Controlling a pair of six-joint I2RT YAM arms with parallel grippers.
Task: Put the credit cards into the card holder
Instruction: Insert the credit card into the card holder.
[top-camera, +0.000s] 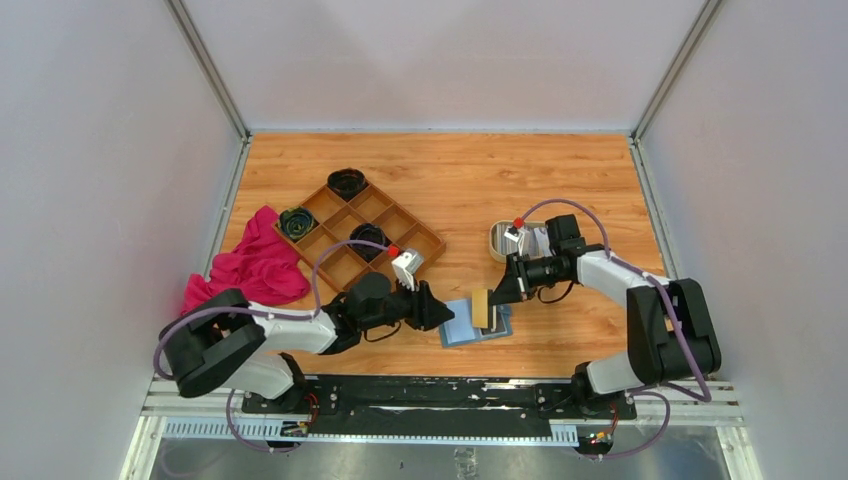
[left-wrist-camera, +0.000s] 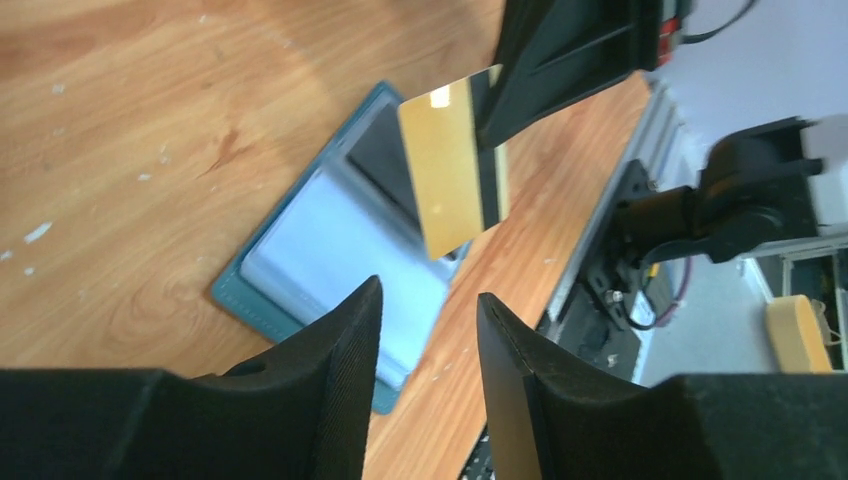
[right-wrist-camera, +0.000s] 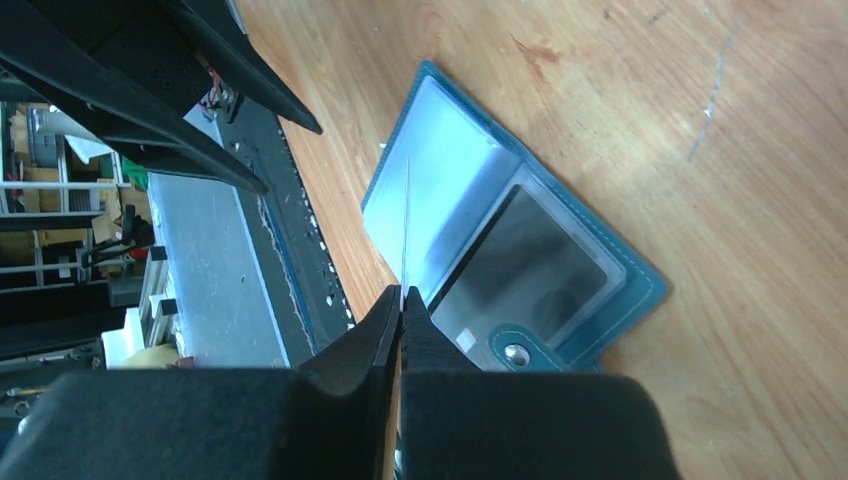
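The teal card holder (top-camera: 462, 331) lies open on the table between the arms, its light blue slots (left-wrist-camera: 340, 250) facing up and a dark card showing in one pocket (right-wrist-camera: 535, 270). My right gripper (right-wrist-camera: 402, 300) is shut on a gold credit card (left-wrist-camera: 450, 180) with a black stripe and holds it on edge just over the open holder (right-wrist-camera: 440, 190). From the right wrist the card (right-wrist-camera: 406, 220) shows only as a thin line. My left gripper (left-wrist-camera: 430, 300) stands open beside the holder's left edge, with nothing between its fingers. More credit cards (top-camera: 530, 240) lie in the cream tray.
A cream oval tray (top-camera: 495, 243) sits behind the right gripper. A brown wooden compartment tray (top-camera: 370, 225) holding dark round items is at the back left, and a pink cloth (top-camera: 255, 260) lies left of it. The black base rail (top-camera: 440, 395) runs along the near edge.
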